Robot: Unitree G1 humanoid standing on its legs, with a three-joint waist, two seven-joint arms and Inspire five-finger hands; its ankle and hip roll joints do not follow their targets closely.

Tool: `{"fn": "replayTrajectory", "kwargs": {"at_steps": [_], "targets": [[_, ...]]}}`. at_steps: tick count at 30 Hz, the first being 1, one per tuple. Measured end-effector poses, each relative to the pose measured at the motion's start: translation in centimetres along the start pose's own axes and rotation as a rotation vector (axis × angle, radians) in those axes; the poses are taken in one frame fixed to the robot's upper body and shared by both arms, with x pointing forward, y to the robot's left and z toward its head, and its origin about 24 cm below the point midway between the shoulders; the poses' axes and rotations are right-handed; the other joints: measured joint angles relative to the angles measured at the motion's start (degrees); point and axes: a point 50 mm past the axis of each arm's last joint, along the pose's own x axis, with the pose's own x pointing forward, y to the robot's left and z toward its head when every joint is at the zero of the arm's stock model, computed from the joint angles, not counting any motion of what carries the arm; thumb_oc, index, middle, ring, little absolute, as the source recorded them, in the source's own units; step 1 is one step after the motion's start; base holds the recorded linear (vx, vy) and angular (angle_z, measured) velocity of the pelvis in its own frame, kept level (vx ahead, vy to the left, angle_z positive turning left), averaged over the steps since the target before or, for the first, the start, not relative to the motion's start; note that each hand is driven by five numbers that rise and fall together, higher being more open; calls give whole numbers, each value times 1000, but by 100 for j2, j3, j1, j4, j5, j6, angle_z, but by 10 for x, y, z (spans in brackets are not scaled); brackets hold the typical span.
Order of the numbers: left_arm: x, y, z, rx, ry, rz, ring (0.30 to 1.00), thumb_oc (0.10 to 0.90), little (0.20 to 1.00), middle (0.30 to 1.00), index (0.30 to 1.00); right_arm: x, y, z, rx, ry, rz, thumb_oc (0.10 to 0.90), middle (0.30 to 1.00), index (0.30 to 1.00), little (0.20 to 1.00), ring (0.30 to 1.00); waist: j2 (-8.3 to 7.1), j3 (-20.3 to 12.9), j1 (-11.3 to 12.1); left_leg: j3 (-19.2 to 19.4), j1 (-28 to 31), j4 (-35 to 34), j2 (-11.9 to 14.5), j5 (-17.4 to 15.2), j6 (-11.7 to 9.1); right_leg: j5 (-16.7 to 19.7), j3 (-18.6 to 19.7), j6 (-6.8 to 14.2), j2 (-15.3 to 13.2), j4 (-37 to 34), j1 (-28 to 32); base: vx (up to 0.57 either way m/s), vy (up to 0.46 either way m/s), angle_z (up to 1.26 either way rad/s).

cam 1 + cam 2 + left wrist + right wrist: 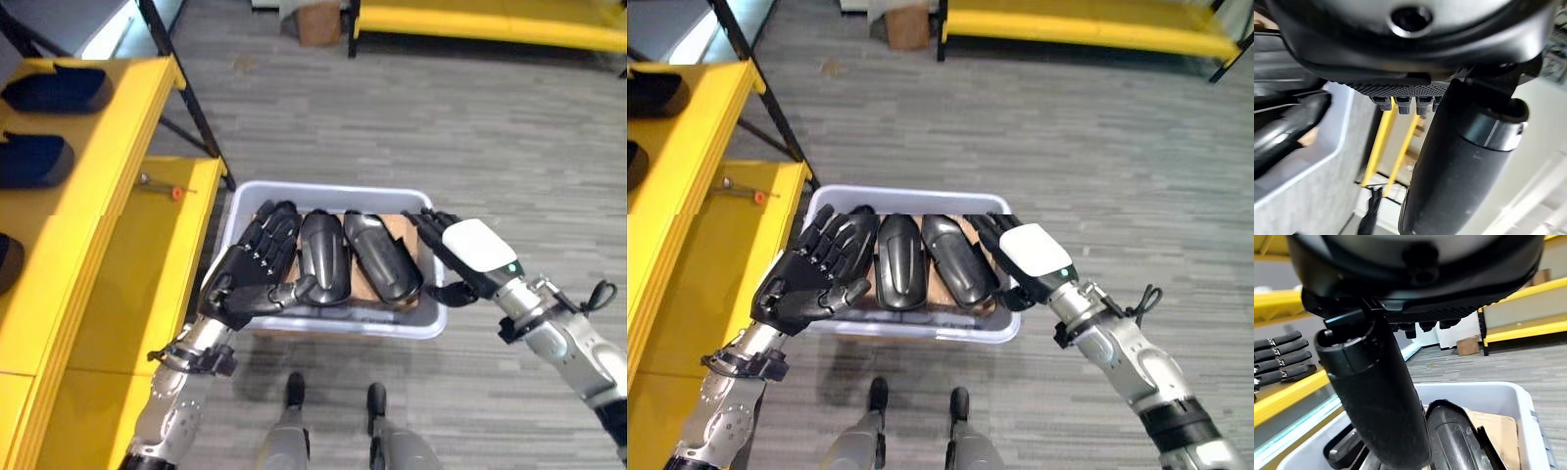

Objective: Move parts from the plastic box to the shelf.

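In the left eye view we see the grey plastic box (238, 211) on the floor beside the yellow shelf (118, 196), holding black moulded parts (324, 257) laid side by side on a brown cardboard sheet (400, 227); our left hand (250, 269) hovers over the box's left end with fingers straight and spread, and our right hand (460, 257) sits at the box's right rim, fingers extended, gripping nothing. In the left wrist view our thumb (1459, 161) stands straight with the box wall (1308, 161) past it, and in the right wrist view our thumb (1376, 396) is extended above a black part (1449, 440) in the box.
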Motion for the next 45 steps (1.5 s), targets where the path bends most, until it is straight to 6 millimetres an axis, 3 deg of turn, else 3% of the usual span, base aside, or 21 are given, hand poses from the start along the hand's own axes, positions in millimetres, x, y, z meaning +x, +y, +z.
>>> {"fn": "replayTrajectory", "kwargs": {"at_steps": [1,5,10,17,25,39,43,45], "targets": [[6,-3,1,-1,-10,-20,1000,900,1000,1000,1000,6,-1,-2,-30,0,-22,900,1000,1000,1000,1000,44,196,6,-12,-63,8,-12,14,1,18,-7,-28,-13,45,-70,-127,5,4],[15,-5,8,0,-51,-43,1000,900,1000,1000,1000,8,1,0,-60,-10,-35,900,1000,1000,1000,1000,105,412,4,-5,-67,0,-71,2,18,5,-7,-11,-65,37,-73,-112,4,1],[18,-5,13,-13,-89,-41,1000,900,1000,1000,1000,8,7,-5,-62,24,-7,900,1000,1000,1000,1000,112,423,7,-3,-122,-4,-75,-7,27,-3,-7,-4,-71,37,-134,-60,-11,0],[23,-5,15,-7,-106,-60,1000,900,1000,1000,1000,2,43,-25,-147,98,189,900,1000,1000,1000,1000,118,510,91,-10,-255,10,-73,-4,23,-3,-41,-4,-64,52,-269,-57,-51,0],[24,-1,14,-27,-99,-53,1000,900,1000,1000,1000,9,45,-31,-178,111,219,900,1000,1000,1000,1000,157,662,173,-80,-469,78,-83,-1,20,-52,-97,-19,-78,201,-488,-41,-27,3],[30,-3,16,-12,-100,-95,1000,900,1000,1000,1000,21,58,-47,-253,204,265,900,1000,1000,1000,1000,234,738,431,-164,-856,297,-93,4,13,-450,-163,-48,-133,1110,-1161,-29,-23,3],[29,-2,13,-14,-88,-91,1000,900,1000,1000,1000,23,65,-52,-254,289,256,900,1000,1000,1000,1000,259,750,491,-193,-991,371,-106,7,8,-608,-173,-68,-166,1451,-1404,-31,-33,6],[27,0,9,-16,-73,-93,1000,900,1000,1000,1000,30,67,-60,-278,415,237,900,1000,1000,1000,1000,285,754,507,-273,-1195,416,-138,34,-18,-719,-206,-91,-213,1748,-1699,-35,-15,13]]}}
